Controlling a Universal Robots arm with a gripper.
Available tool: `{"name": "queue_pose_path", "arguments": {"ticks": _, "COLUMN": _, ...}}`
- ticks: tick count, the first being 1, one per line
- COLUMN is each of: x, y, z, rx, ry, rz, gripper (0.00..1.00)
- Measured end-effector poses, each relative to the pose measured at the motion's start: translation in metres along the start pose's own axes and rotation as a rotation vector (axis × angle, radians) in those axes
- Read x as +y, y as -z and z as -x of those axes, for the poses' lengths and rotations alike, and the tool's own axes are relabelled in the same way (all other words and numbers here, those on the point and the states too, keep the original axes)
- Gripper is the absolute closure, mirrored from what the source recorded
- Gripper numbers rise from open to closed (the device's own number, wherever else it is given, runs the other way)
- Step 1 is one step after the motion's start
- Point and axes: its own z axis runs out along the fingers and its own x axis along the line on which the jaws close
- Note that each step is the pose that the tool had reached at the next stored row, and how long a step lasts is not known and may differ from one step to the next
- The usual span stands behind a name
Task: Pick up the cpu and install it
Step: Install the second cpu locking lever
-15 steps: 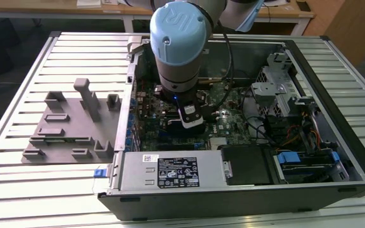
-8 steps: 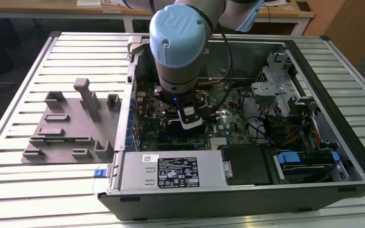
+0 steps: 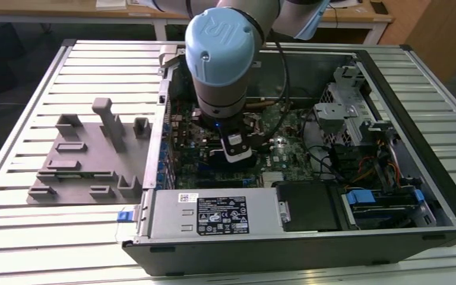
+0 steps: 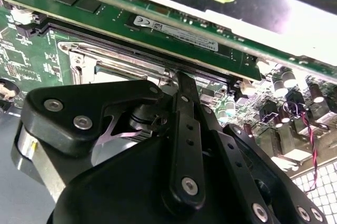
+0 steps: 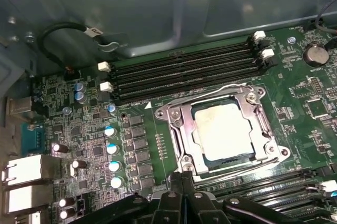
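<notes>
Tool (image 3: 237,155) hangs low over motherboard (image 3: 279,133) inside open PC case (image 3: 418,178); its grip is closed on nothing. I see cpu (image 5: 225,128) seated in socket frame (image 5: 179,124), near memory slots (image 5: 184,71).

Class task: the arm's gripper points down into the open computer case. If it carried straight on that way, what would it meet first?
Most likely the cpu, lying in its metal socket frame on the motherboard. The gripper hangs just beside that frame in the first wrist view; depth is unclear, so the frame's edge could come first.
</notes>
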Motion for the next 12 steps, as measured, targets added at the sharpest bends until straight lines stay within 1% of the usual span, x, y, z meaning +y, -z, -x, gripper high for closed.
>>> {"name": "queue_pose_path", "arguments": {"ticks": 3, "x": -0.0003, "y": -0.0001, "z": -0.0011, "rx": -0.0005, "ry": 0.000, "rz": 0.0003, "gripper": 0.89}}
{"name": "queue_pose_path", "arguments": {"ticks": 7, "x": -0.0004, "y": -0.0003, "z": -0.0044, "rx": -0.0016, "ry": 0.000, "rz": 0.0004, "gripper": 0.89}}
{"name": "queue_pose_path", "arguments": {"ticks": 12, "x": 0.0015, "y": -0.0008, "z": -0.0063, "rx": -0.0018, "ry": 0.001, "rz": 0.0003, "gripper": 0.89}}
